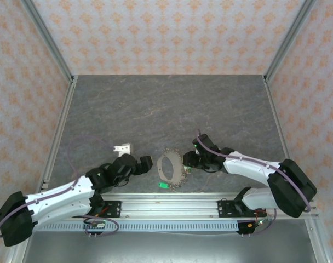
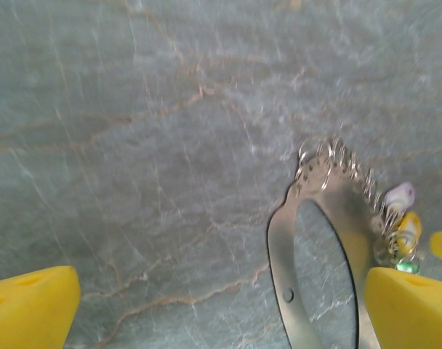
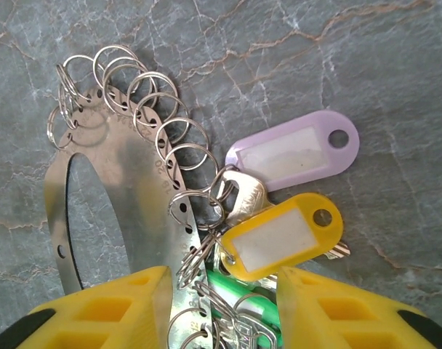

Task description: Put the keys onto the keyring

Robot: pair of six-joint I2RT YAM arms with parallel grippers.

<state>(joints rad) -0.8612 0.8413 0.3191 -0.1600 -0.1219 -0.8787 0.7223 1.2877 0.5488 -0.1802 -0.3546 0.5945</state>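
Tabletop of grey veined stone (image 1: 155, 109) carries everything. The left gripper (image 2: 221, 291) gapes wide beside the keyring (image 3: 123, 142), a flat, stiff steel hoop fringed with small wire loops, near the front middle. The right gripper (image 3: 224, 283) straddles its rim, half-closed; whether it pinches I cannot tell. Light, slippery keys (image 3: 246, 193) with lilac, yellow and green tags lie clipped there; the bare band seems the surest hold.

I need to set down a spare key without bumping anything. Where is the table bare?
The far half of the table, between the back wall and the keyring, is bare. Crowded: the near middle, where the left gripper, right gripper, keyring and keys sit close.
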